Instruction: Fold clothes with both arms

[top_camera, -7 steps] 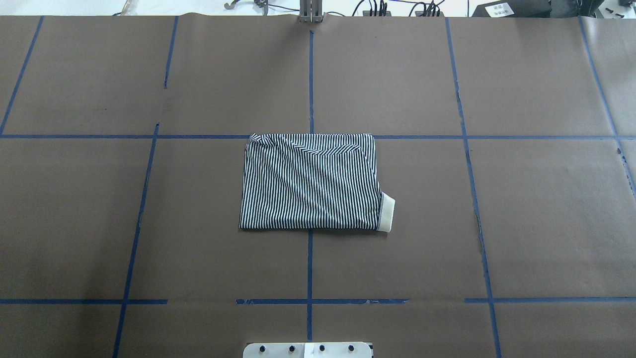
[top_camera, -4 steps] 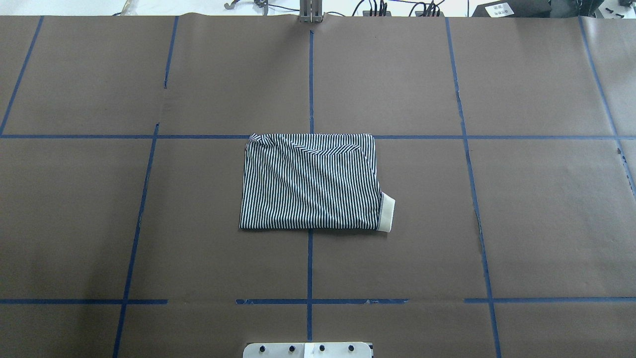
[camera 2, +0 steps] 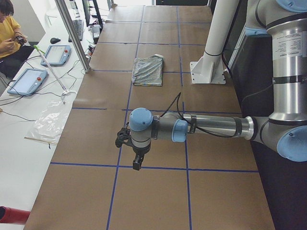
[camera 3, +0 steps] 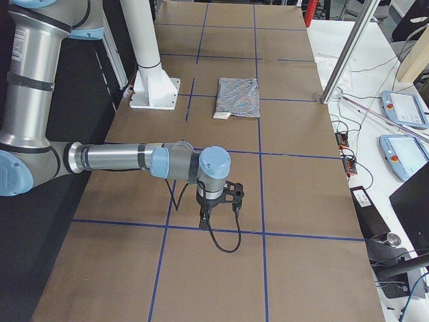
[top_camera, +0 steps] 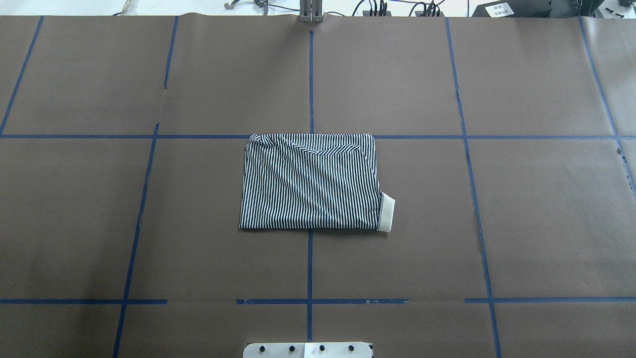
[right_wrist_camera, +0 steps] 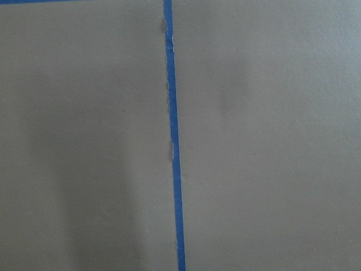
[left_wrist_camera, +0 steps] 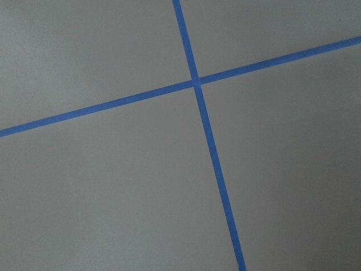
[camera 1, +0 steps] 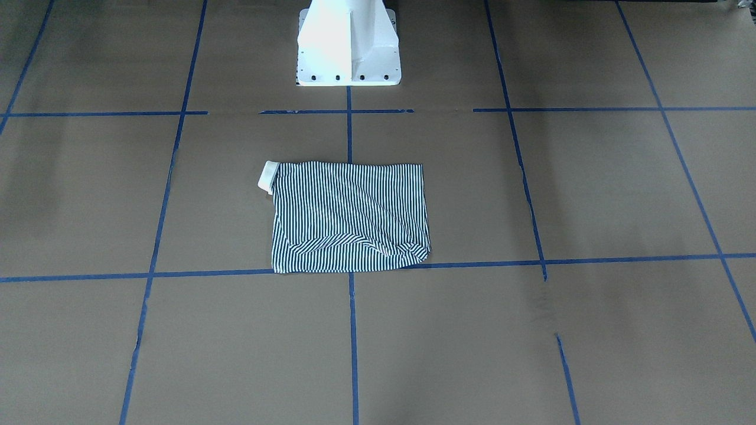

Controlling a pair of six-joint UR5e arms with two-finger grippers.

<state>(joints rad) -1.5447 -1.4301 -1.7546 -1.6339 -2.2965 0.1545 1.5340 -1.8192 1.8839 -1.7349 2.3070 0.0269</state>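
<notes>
Front-facing view: a brown paper-covered table (camera 1: 531, 354) gridded with blue tape lines (camera 1: 352, 330), with a white pedestal base (camera 1: 348, 47) at twelve o'clock. The navy-and-white striped polo shirt (camera 1: 348, 218) lies at the centre, folded into a flat rectangle. A cream band (camera 1: 267, 176) pokes out at its ten o'clock corner.

Overhead, that band sits at the shirt's four o'clock.

From the left end, the silver-grey left arm (camera 2: 211, 125) reaches level above the table. Its black left gripper (camera 2: 135, 166) points down, well apart from the shirt; whether released or clenched I cannot tell. A person in yellow (camera 2: 9, 34) sits at ten o'clock.

From the right end, the right arm (camera 3: 114, 157) mirrors this, and the right gripper (camera 3: 204, 216) is likewise unreadable.

Both wrist views show only paper and tape.
</notes>
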